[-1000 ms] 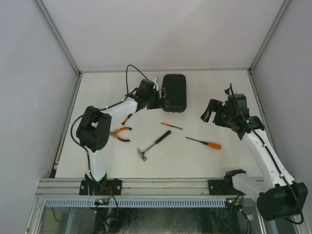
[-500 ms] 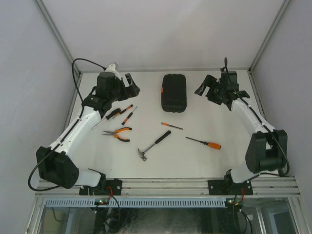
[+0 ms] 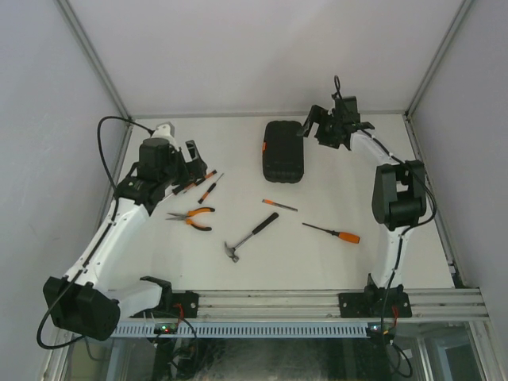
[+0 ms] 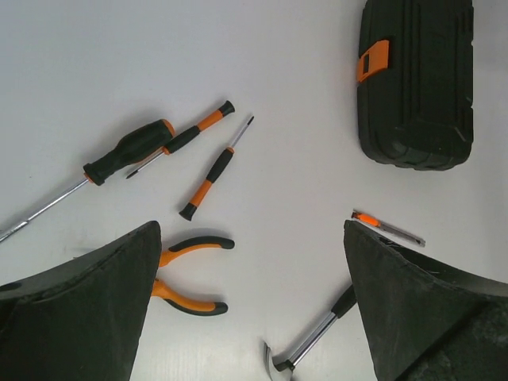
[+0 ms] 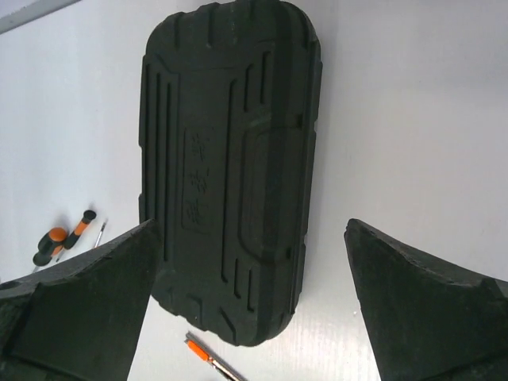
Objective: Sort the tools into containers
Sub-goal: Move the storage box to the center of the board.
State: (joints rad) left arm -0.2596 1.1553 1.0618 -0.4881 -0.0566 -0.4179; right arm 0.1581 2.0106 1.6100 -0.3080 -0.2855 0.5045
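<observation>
The black container, a tool case (image 3: 284, 151), lies shut at the back middle of the table, its orange latch (image 4: 373, 59) on the left side. My left gripper (image 3: 194, 155) hovers open and empty above the screwdrivers (image 4: 210, 175) at the left. Orange-handled pliers (image 4: 186, 274) and a hammer (image 4: 313, 345) lie below it. My right gripper (image 3: 313, 127) hangs open and empty at the case's far right corner. In the right wrist view the case (image 5: 230, 167) fills the space between the fingers, well below them. An orange-handled screwdriver (image 3: 333, 232) lies at the right.
A small orange-tipped utility knife (image 3: 279, 205) lies just in front of the case. White walls close the table on the left, back and right. The arm bases stand on a metal rail (image 3: 270, 302) at the near edge.
My left arm has swung away from the case, out to the left over the screwdrivers. My right arm has moved from the right side to the back, beside the case.
</observation>
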